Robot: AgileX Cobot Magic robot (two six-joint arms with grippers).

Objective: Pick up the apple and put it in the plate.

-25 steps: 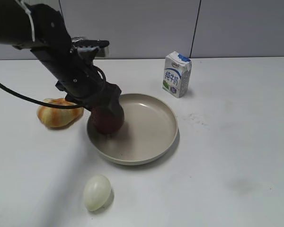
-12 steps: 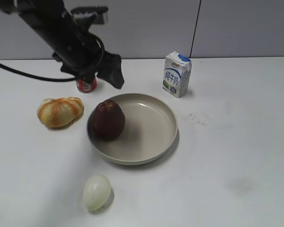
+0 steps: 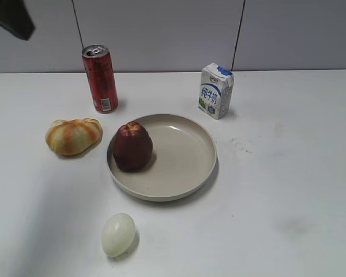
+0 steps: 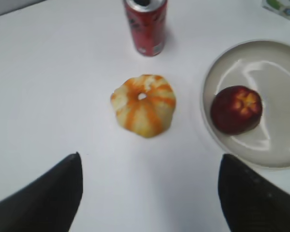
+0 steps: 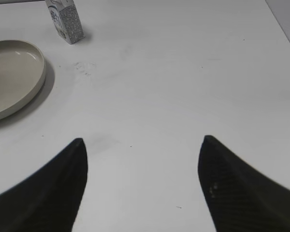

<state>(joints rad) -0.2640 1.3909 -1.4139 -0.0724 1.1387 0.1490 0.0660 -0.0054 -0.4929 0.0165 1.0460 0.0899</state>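
The dark maroon apple point(image 3: 132, 147) sits upright inside the beige plate point(image 3: 184, 167), against its left rim. It also shows in the left wrist view point(image 4: 236, 109), in the plate point(image 4: 275, 63). My left gripper point(image 4: 150, 162) is open and empty, high above the table, left of the plate; in the exterior view only a dark tip point(image 3: 11, 17) shows at the top left corner. My right gripper point(image 5: 142, 145) is open and empty over bare table, right of the plate point(image 5: 19, 82). It is out of the exterior view.
A red can point(image 3: 100, 78) stands behind the plate at the left. An orange-striped bun-like lump point(image 3: 73, 136) lies left of the plate. A pale egg point(image 3: 118, 234) lies in front. A milk carton point(image 3: 215, 90) stands behind the plate at the right.
My left gripper let go of the apple in the plate, then rose and drew back to the upper left, out of most of the exterior view. The red can came into sight.
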